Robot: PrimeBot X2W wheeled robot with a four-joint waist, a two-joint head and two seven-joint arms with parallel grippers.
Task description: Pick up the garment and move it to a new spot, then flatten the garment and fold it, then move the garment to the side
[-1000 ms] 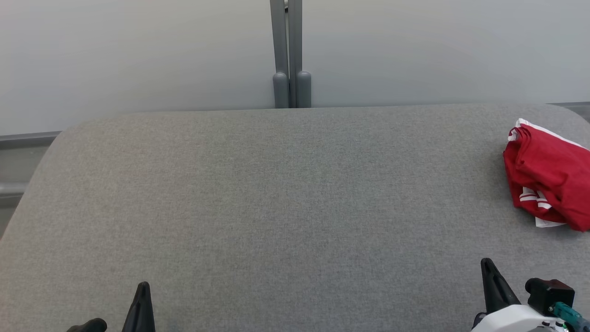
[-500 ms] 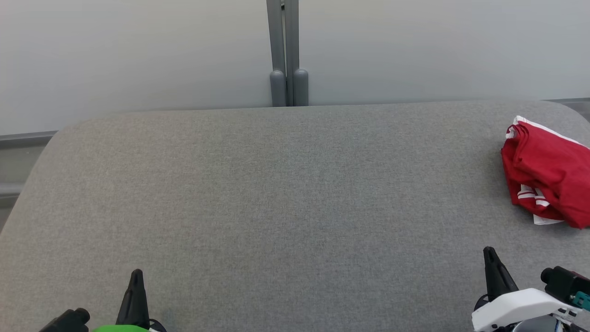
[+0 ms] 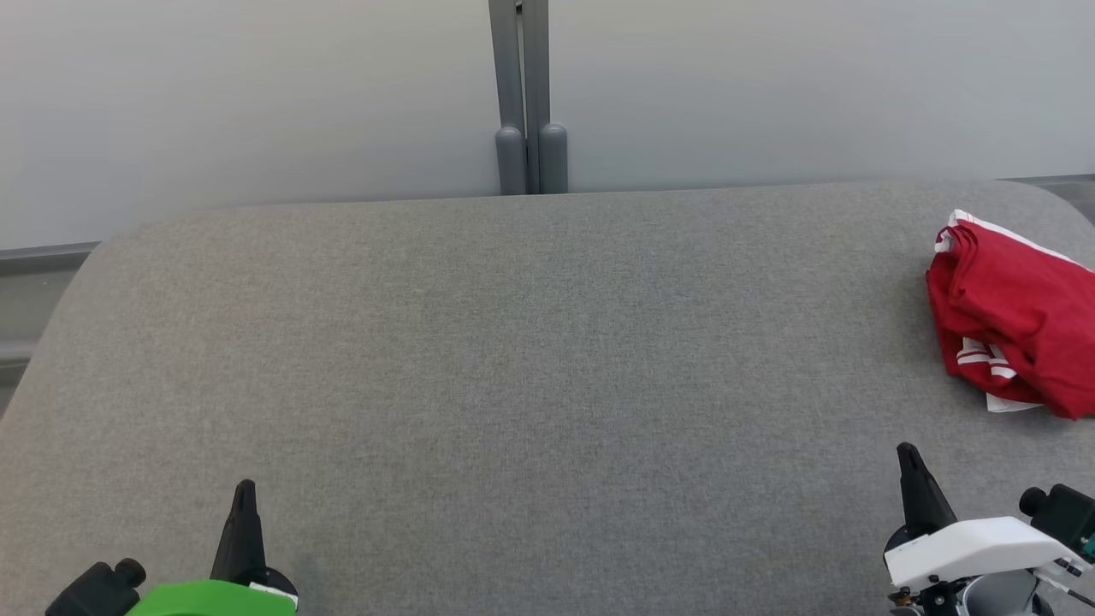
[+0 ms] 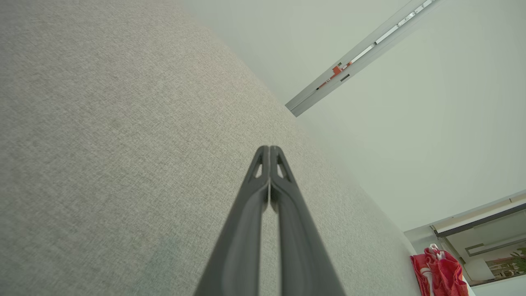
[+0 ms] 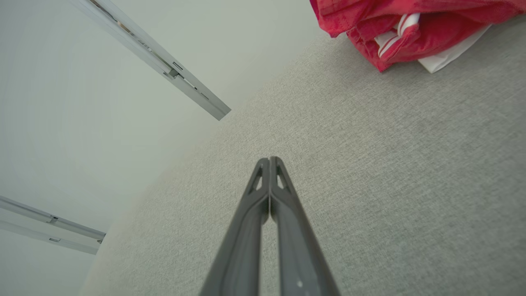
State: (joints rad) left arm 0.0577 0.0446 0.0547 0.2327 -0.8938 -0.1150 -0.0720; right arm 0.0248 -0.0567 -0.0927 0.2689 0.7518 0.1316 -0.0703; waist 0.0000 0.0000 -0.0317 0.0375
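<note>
Big grey table (image 3: pixel 530 359) spreads across the head view: padded cloth top, rounded corners, a wide bare stretch through the middle. Over at its far right sits the garment (image 3: pixel 1014 334), red with white stripes. It's bunched into a loose, thick bundle with a white flap poking out underneath on the near side, and part of it runs past the picture's right border.

Down at the near edge, the left gripper (image 3: pixel 245 492) is on the left and the right gripper (image 3: pixel 905 455) on the right. Both have their fingers pressed tight together with nothing between them, and both are apart from the cloth. The right one is the nearer, with a band of bare table between it and the bundle.

Now, the read: this fits a bundle waiting to be carried to the middle, and it equally fits a roughly folded piece already parked at the side. Can't call it.

The hazards hold either way. That bundle lies close to the table's right end, so any nudge outward could tip it over the rim. Its layers look loose, so a pinch catching just the top fold would likely pull the whole thing open rather than lift it. Fingers arriving pressed together would shove the cloth, not take it. And the woven top looks grippy, so a drag could rumple the underside.
</note>
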